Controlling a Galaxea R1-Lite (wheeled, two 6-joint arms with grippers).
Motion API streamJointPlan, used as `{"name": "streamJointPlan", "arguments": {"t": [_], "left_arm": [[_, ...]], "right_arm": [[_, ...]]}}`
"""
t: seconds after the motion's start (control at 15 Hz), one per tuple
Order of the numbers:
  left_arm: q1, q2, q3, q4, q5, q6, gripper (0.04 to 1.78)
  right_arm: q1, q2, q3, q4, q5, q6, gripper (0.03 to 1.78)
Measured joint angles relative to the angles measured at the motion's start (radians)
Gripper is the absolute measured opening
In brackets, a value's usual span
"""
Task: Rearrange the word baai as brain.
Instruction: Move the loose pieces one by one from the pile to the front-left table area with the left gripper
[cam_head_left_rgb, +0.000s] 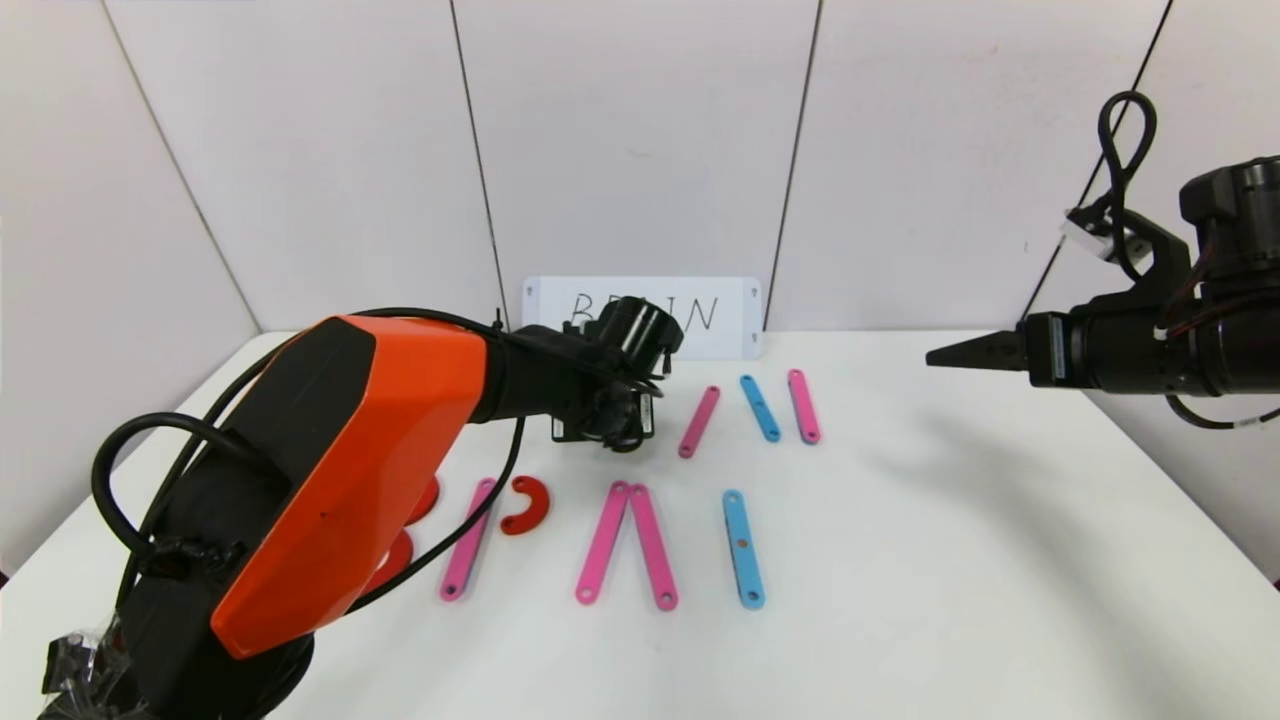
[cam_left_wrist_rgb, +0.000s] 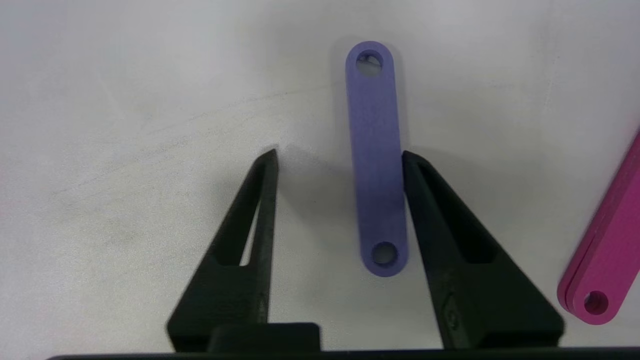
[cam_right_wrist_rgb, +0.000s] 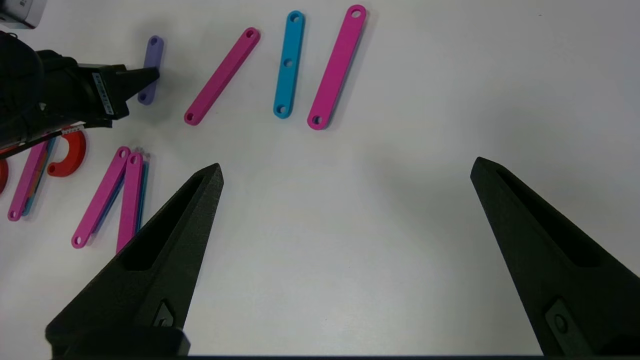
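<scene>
The word's pieces lie on the white table (cam_head_left_rgb: 950, 560). In the front row are a pink strip (cam_head_left_rgb: 466, 538), a red arc (cam_head_left_rgb: 527, 504), two pink strips meeting at the top (cam_head_left_rgb: 603, 543) and a light-blue strip (cam_head_left_rgb: 743, 548). More red arcs (cam_head_left_rgb: 425, 497) are partly hidden behind my left arm. My left gripper (cam_left_wrist_rgb: 340, 154) is open and low over the table, straddling a short purple strip (cam_left_wrist_rgb: 376, 160) that lies flat. One finger (cam_left_wrist_rgb: 450, 240) is against the strip's edge and the other is apart from it. My right gripper (cam_right_wrist_rgb: 347, 165) is open and empty, hovering at the right (cam_head_left_rgb: 945, 355).
A pink strip (cam_head_left_rgb: 699, 421), a light-blue strip (cam_head_left_rgb: 759, 407) and another pink strip (cam_head_left_rgb: 803, 405) lie in the back row. The first of these also shows beside my left gripper (cam_left_wrist_rgb: 610, 250). A white card (cam_head_left_rgb: 720, 315) with handwriting leans on the back wall.
</scene>
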Motion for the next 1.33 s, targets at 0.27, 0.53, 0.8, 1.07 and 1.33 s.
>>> {"name": "streamJointPlan", "arguments": {"t": [0.27,0.53,0.8,1.07,1.33], "left_arm": [[0.0,-0.001,0.0,0.009,-0.003,-0.001,0.29],[0.0,-0.021,0.012,0.036,-0.004,-0.016,0.28],[0.0,-0.117,0.041,0.117,-0.002,-0.1,0.28],[-0.014,-0.257,0.195,0.139,0.027,-0.165,0.28],[-0.073,-0.38,0.394,0.124,0.094,-0.275,0.28]], "right_arm": [[0.0,0.0,0.0,0.0,0.0,-0.001,1.73],[0.0,0.0,0.0,0.0,0.0,0.0,1.73],[0.0,0.0,0.0,0.0,0.0,0.001,1.73],[0.0,0.002,0.0,0.0,0.0,0.001,1.73],[0.003,0.007,0.0,0.0,0.0,0.001,1.73]]}}
